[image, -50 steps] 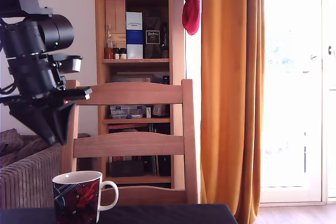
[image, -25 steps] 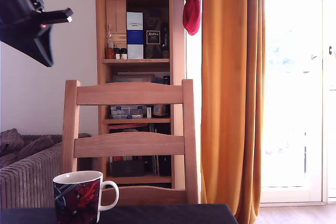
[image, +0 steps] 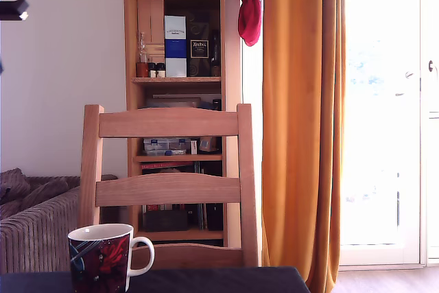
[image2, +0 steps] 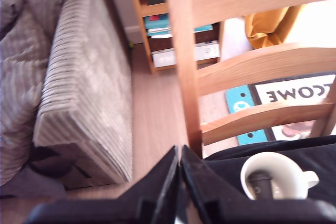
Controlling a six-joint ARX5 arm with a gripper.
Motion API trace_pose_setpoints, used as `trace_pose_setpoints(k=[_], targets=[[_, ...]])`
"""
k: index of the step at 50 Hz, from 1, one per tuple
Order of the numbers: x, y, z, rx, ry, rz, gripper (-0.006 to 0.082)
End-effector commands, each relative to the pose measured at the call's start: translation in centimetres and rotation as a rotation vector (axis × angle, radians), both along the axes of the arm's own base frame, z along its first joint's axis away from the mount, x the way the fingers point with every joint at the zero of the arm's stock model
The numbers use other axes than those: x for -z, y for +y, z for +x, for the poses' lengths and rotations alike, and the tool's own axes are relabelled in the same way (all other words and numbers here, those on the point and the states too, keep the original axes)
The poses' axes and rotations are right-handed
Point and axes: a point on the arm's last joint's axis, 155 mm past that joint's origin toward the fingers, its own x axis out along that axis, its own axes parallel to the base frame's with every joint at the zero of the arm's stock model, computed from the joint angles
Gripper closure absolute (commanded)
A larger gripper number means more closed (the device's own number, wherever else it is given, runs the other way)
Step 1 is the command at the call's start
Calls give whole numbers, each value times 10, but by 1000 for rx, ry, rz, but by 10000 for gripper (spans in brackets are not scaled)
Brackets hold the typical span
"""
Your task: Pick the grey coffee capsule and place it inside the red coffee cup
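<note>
Your grey coffee capsule (image2: 259, 183) already lies inside the red coffee cup (image2: 275, 176), a dark shape against the cup's white inner wall, so I judge the placing step done and the arm at the retreat. The claw (image2: 180, 167) hangs high above and to the side of the cup, out to the left of the chair (image2: 185, 66) post, with its fingers pressed together and nothing between them. The next move likely calls only for you to park the arm clear of the cup.
</note>
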Motion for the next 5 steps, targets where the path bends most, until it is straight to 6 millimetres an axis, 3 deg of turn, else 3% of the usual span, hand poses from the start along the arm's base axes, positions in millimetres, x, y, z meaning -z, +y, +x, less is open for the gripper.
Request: trace_pose_setpoints(k=[1, 5], targets=[[5, 8, -5, -15, -16, -4, 779], [3, 13, -11, -20, -34, -18, 779]])
